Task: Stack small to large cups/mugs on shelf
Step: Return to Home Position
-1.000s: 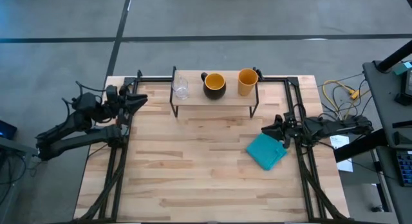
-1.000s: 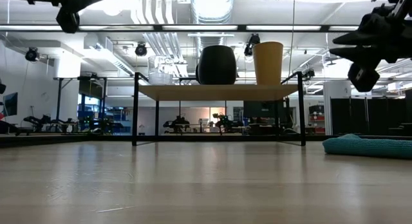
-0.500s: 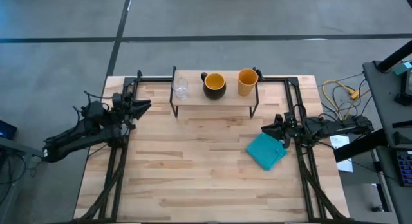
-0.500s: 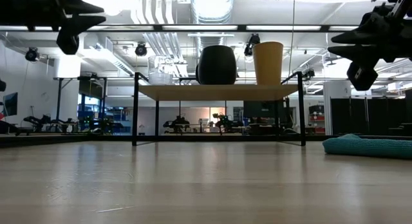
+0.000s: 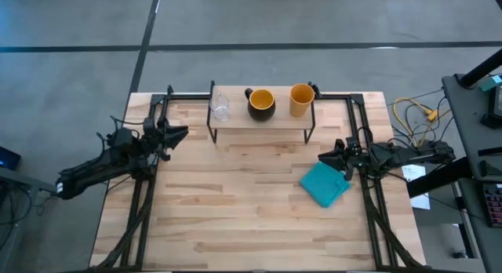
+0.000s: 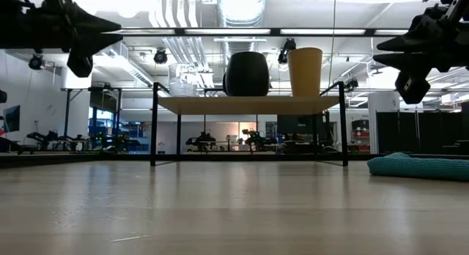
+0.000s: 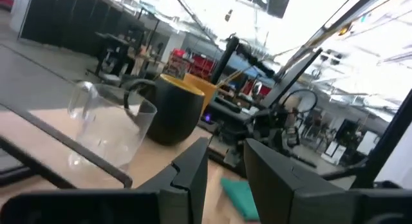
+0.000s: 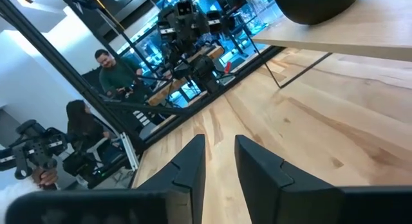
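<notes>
The shelf (image 5: 260,121) stands at the table's far middle. On it, in a row from left to right, stand a clear cup (image 5: 220,107), a dark mug (image 5: 261,104) with a yellow inside, and a yellow cup (image 5: 301,100). In the low view they are the clear cup (image 6: 183,88), the mug (image 6: 247,74) and the yellow cup (image 6: 305,72). My left gripper (image 5: 183,132) hovers left of the shelf, pointing at it, its fingers a narrow gap apart and empty (image 7: 225,153). My right gripper (image 5: 322,157) hovers right of the shelf's near end, also narrowly open and empty (image 8: 219,147).
A teal cloth (image 5: 325,183) lies on the table just on the near side of my right gripper. Black frame rails run along the table's left, right and far edges. People (image 8: 116,69) sit in the room beyond the table. Bare tabletop (image 5: 235,210) spreads on the near side of the shelf.
My left gripper has gone toward the table's right edge, toward the shelf, and down a little. The cups and my right gripper have stayed where they were.
</notes>
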{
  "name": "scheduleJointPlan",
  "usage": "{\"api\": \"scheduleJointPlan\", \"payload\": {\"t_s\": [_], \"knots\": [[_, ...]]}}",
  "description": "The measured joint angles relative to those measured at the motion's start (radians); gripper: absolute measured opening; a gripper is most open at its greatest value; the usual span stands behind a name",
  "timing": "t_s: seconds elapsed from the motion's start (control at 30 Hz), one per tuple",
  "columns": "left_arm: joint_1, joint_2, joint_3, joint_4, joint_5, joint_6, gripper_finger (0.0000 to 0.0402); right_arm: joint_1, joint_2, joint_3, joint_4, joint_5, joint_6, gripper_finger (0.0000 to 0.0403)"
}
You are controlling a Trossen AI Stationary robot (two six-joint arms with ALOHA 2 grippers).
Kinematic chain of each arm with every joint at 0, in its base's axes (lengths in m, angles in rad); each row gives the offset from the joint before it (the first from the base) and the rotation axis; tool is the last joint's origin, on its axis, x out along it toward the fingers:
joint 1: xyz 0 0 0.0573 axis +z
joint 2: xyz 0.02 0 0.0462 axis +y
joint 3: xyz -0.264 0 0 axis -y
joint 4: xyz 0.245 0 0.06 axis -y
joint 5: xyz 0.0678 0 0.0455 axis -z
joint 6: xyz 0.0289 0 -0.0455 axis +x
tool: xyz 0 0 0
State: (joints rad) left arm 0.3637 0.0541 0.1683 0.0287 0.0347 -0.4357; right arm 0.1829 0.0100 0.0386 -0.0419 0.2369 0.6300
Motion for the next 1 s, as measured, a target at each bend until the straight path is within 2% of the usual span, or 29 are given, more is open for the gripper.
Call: {"api": "scheduleJointPlan", "payload": {"t_s": [0.43,0.67,1.0], "knots": [[0.001,-0.024,-0.092,0.033,-0.001,-0.004,0.0089,0.0,0.0,0.0,0.0,0.0,-0.002,0.0073],[0.001,-0.027,-0.158,0.118,-0.001,-0.005,0.0089,0.0,0.0,0.0,0.0,0.0,-0.002,0.008],[0.001,-0.016,-0.16,0.109,-0.002,-0.003,0.0089,0.0,0.0,0.0,0.0,0.0,-0.002,0.0073]]}}
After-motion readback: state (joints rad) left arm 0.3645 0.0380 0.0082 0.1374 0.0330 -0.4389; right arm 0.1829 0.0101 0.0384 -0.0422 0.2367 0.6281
